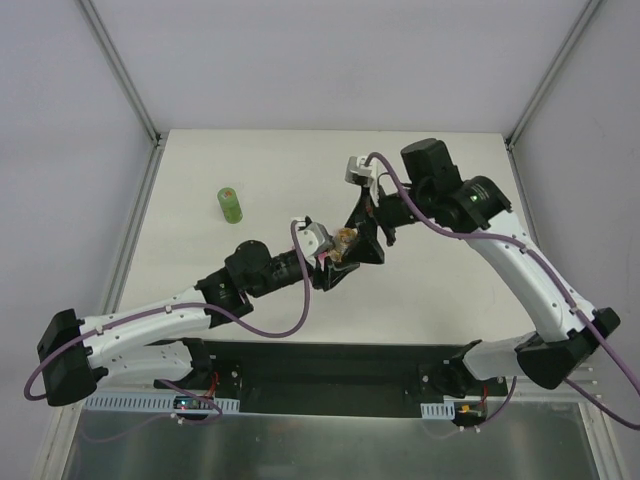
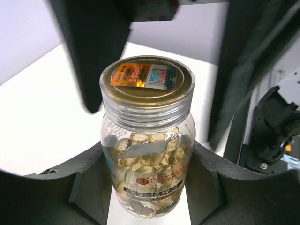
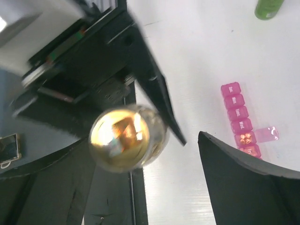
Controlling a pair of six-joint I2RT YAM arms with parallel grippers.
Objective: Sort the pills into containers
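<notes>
My left gripper (image 1: 333, 262) is shut on a small clear bottle (image 2: 174, 123) and holds it upright above the table. Tan pills (image 2: 145, 159) fill the bottle, and its gold cap (image 2: 147, 79) is on. My right gripper (image 1: 362, 238) is open just over the bottle, one finger on each side of the cap and not touching it. In the right wrist view the cap (image 3: 121, 137) sits near my left finger. The pink container strip (image 3: 239, 117) lies on the table below; one lid (image 3: 268, 134) stands open and that compartment (image 3: 244, 138) holds a few pills. The arms hide the strip from the top view.
A green cylindrical bottle (image 1: 231, 204) stands at the back left of the table, also at the top edge of the right wrist view (image 3: 269, 7). The table (image 1: 440, 300) is white, with frame posts at its back corners.
</notes>
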